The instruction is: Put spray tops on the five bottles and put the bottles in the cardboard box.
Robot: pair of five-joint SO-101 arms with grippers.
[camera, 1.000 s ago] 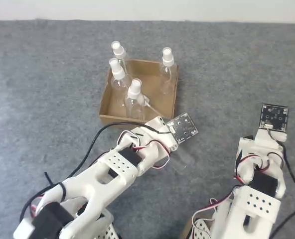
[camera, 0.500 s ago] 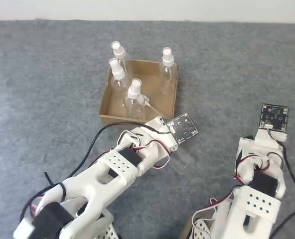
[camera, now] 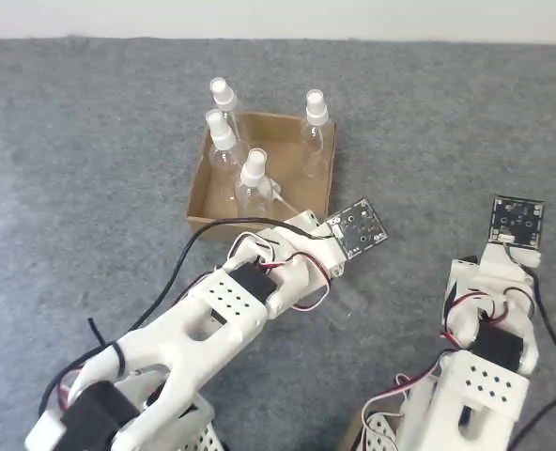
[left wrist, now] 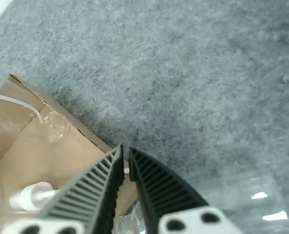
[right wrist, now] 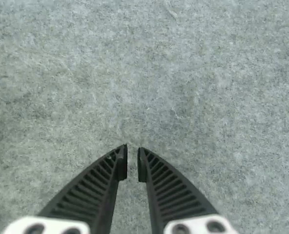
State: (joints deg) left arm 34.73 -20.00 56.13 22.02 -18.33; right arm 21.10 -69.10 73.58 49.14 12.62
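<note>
Swung toward the near right corner of the cardboard box (camera: 201,188), the left pincer (left wrist: 125,157) is held pressed nearly together above its edge. Four topped bottles (camera: 254,169) are stood at the box. A fifth bottle (camera: 346,301) is left lying on the desk (camera: 90,141) under that arm, probably awaiting its top. The right pincer (right wrist: 132,163) is parked closed, well apart.

Grey carpeted table (camera: 90,141) — on it the cardboard box (camera: 201,183) and a clear bottle (camera: 346,299) lying near.
</note>
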